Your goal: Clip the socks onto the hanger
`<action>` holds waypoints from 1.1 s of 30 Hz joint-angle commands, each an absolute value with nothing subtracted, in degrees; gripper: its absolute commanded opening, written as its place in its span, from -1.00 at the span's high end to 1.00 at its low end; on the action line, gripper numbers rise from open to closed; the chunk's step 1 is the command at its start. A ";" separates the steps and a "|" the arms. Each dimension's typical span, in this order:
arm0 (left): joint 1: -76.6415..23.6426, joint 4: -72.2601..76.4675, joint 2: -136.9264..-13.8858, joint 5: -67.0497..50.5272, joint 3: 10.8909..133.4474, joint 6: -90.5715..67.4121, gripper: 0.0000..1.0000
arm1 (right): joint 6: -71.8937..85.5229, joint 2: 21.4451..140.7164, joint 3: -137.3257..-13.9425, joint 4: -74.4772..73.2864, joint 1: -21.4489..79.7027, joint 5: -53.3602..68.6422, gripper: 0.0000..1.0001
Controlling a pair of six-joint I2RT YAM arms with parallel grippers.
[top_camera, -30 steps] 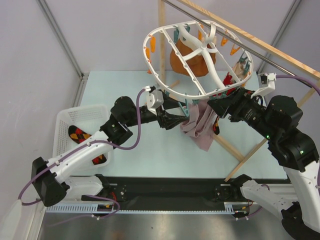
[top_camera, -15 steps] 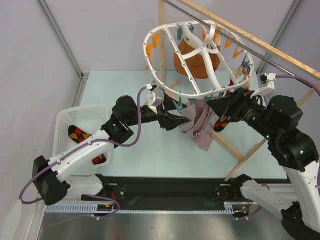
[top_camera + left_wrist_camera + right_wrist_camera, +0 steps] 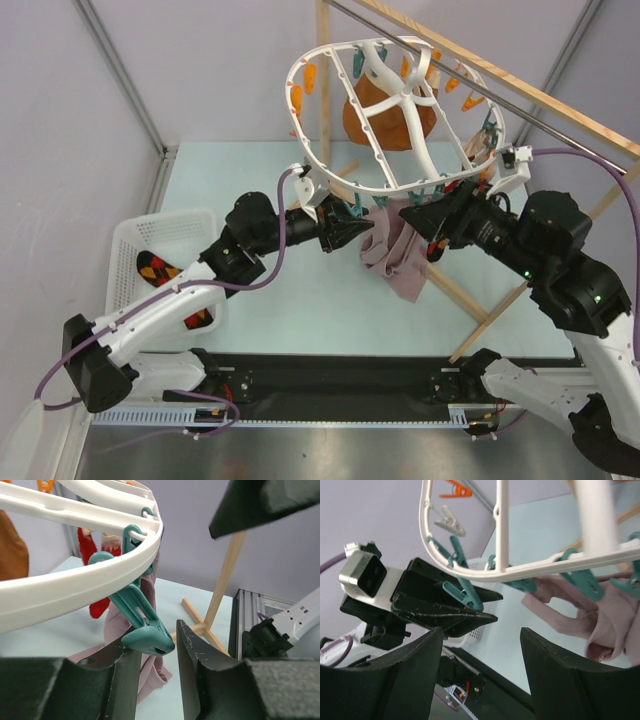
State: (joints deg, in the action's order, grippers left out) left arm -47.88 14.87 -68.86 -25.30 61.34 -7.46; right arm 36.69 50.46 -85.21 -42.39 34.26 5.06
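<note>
The white ring hanger point(image 3: 400, 110) hangs tilted from the rack bar, with teal and orange clips on its rim. My left gripper point(image 3: 362, 232) is up at its near rim. In the left wrist view a teal clip point(image 3: 142, 625) lies between the narrowed jaws of that gripper point(image 3: 159, 652); it touches the left finger and a thin gap remains on the right. My right gripper point(image 3: 418, 218) faces it, open and empty point(image 3: 481, 632). Two argyle socks point(image 3: 160, 268) lie in the basket. A patterned sock point(image 3: 432, 248) hangs under the rim.
A mauve-pink cloth point(image 3: 395, 255) hangs clipped between the two grippers. An orange-brown garment point(image 3: 385, 115) hangs behind the ring. Wooden rack poles point(image 3: 500, 300) cross the table at the right. The white basket point(image 3: 130, 240) stands at the left edge.
My left gripper stayed at the hanger's near rim and its jaws narrowed around a teal clip. The right gripper shifted slightly left. The ring swung a little.
</note>
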 commanded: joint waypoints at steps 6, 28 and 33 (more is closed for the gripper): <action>-49.22 14.68 -65.22 -19.25 61.52 -6.24 0.24 | 35.51 55.54 -89.99 -39.90 48.68 -6.14 -0.47; -49.39 15.38 -63.72 -19.60 59.85 -6.24 0.24 | 28.65 67.50 -95.89 -36.74 54.49 -14.06 -0.33; -49.48 15.12 -63.55 -19.60 60.12 -6.15 0.24 | 28.21 68.99 -96.59 -37.09 54.49 -13.54 -0.31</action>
